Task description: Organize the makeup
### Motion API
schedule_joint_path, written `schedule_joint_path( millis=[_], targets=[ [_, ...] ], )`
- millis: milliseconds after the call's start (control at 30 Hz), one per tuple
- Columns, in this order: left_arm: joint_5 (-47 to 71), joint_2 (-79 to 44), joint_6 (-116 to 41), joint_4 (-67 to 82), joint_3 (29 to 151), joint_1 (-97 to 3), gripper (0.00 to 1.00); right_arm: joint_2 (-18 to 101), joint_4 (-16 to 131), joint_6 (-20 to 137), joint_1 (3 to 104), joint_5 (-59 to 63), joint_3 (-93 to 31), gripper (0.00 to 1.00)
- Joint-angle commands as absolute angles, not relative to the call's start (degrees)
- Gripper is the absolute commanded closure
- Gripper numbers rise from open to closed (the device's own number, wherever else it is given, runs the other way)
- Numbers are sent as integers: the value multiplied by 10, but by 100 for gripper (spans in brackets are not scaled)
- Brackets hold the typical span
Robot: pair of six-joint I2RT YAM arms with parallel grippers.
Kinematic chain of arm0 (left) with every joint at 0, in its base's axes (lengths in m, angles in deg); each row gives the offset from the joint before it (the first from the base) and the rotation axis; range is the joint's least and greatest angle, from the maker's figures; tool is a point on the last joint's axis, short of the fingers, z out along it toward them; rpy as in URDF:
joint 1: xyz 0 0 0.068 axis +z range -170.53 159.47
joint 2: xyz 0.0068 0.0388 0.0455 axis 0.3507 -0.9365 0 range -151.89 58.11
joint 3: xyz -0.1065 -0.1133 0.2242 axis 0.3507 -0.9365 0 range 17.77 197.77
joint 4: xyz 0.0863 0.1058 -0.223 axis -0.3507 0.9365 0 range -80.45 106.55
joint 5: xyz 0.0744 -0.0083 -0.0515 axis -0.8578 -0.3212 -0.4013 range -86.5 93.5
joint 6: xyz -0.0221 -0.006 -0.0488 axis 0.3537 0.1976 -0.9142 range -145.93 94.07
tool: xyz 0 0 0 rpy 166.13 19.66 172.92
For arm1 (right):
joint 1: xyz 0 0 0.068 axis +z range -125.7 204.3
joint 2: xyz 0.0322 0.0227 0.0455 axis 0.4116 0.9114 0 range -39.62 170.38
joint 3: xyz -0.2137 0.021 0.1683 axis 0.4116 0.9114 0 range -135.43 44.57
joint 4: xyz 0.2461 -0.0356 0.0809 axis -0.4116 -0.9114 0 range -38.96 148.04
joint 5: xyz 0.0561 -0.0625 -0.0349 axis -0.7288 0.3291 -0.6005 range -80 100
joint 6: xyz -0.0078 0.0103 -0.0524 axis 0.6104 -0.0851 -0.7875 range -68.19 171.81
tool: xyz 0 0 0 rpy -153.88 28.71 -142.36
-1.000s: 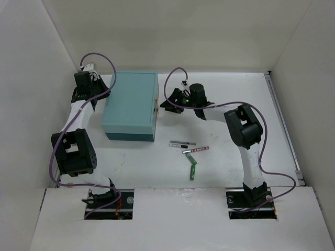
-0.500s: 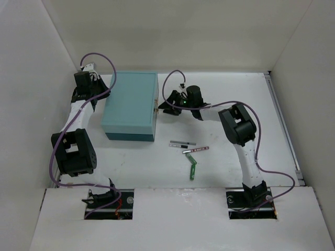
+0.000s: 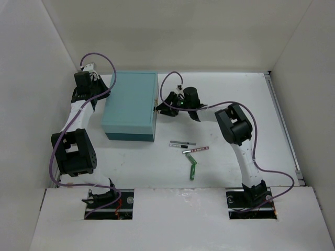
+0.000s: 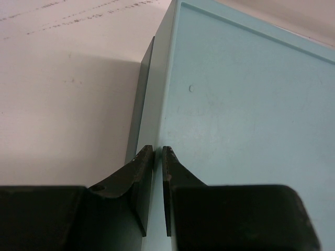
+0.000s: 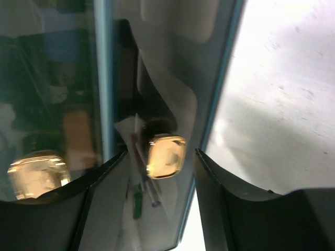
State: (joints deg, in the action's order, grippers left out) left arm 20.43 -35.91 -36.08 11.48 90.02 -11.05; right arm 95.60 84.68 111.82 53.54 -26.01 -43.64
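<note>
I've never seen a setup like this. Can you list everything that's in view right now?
teal box: one, teal, closed, back left of the white table
grey pencil: one, grey, lying in front of the box's right corner
pink pencil: one, pink, just nearer than the grey one
green sticks: two, green, nearest of the small things
gold knobs: two, gold, on the box's right side
left hand: one, black, shut, at the box's left edge
right hand: one, black, open, fingers either side of one knob
</note>
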Motion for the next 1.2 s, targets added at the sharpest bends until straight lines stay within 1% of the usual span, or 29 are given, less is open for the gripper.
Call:
schedule_joint_path(
  millis=[0,133,300,333,367,433,467,600,700,933,1167],
  targets=[
    [232,-354,-363,177,877,-118,92,971,885,1133,552,-263,-449,44],
    [232,-353,-363,177,877,-118,92,978,907,1151,555,-263,-447,44],
    [232,-352,-363,177,876,-119,92,987,947,1178,555,-266,-447,51],
    [232,-352,-363,177,876,-119,92,988,957,1187,555,-267,-447,54],
    [232,-353,-363,177,876,-119,92,990,969,1197,555,-271,-447,63],
    [232,-355,-363,177,876,-119,92,993,994,1217,555,-274,-446,74],
    [232,-356,-363,177,876,-119,92,995,1009,1226,555,-280,-443,79],
    [232,-355,-363,177,876,-119,92,993,1057,1256,555,-285,-420,87],
    [232,-354,-363,177,877,-119,92,978,1068,1256,548,-279,-389,90],
    [225,-361,-363,181,878,-119,92,902,1059,1222,494,-272,-300,91],
    [220,-369,-363,183,880,-119,92,838,995,1171,428,-274,-237,91]
  ],
)
